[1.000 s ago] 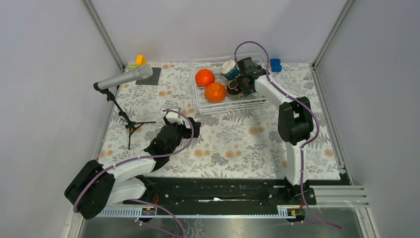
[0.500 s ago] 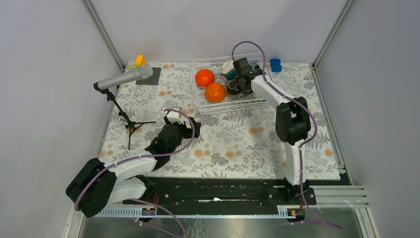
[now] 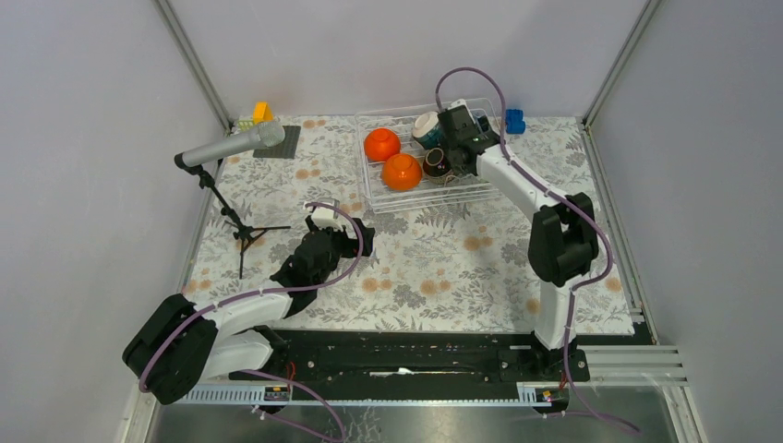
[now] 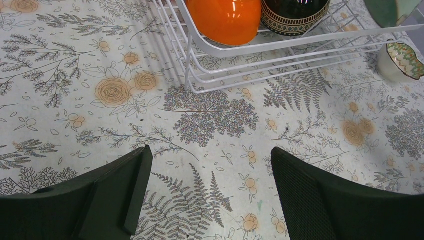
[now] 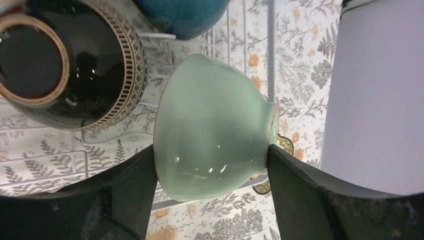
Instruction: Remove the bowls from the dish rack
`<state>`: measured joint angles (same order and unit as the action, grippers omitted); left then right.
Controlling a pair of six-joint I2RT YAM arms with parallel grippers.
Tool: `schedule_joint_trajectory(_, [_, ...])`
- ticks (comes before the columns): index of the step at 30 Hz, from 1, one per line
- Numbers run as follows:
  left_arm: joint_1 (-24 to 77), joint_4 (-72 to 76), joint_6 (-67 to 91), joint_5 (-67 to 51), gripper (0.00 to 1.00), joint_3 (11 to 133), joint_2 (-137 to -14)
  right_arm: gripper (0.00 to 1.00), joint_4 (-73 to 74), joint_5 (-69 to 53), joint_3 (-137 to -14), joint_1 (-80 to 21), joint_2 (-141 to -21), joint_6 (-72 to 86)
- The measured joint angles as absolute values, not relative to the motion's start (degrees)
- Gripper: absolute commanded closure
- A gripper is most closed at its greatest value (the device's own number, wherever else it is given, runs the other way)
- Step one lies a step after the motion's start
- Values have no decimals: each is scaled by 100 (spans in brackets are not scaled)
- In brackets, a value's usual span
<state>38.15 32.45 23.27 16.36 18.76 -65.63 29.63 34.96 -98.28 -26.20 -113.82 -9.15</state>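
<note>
Bowls fill the dish rack (image 3: pixel 371 189) at the table's far middle. The far orange bowl (image 3: pixel 381 144) and near orange bowl (image 3: pixel 402 172) sit on its left, and the teal bowl (image 3: pixel 428 129) and dark brown bowl (image 3: pixel 436 163) sit beside the right gripper (image 3: pixel 459 140). Open floral cloth (image 3: pixel 443 268) spreads in front of the rack.

From the left wrist, the left gripper (image 4: pixel 210 165) is spread apart over bare cloth, with the rack's near corner ahead. A cream bowl (image 4: pixel 400 60) stands just outside the wire.

From the right wrist, the right gripper is clamped on the mint green bowl (image 5: pixel 215 130), near the rack's edge wire.

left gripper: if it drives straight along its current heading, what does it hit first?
Probably the dish rack's near corner wires, with the orange bowl just behind. If the open left gripper is pitched down, it meets the tablecloth first. The depth is unclear from this view.
</note>
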Motion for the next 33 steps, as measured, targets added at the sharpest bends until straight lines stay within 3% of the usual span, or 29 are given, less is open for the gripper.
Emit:
schedule_joint_trajectory(20, [3815, 3245, 2287, 1636, 6, 1876, -6563, 51, 1994, 2108, -8903, -2482, -10300, -150])
schedule_joint_trajectory(29, [3815, 3245, 2287, 1634, 6, 1876, -6560, 52, 1341, 478, -8442, -1627, -10009, 972])
schedule_joint_trajectory(33, [3815, 3245, 2287, 1634, 6, 1876, -6560, 52, 1304, 342, -8429, -1496, -9961, 1096])
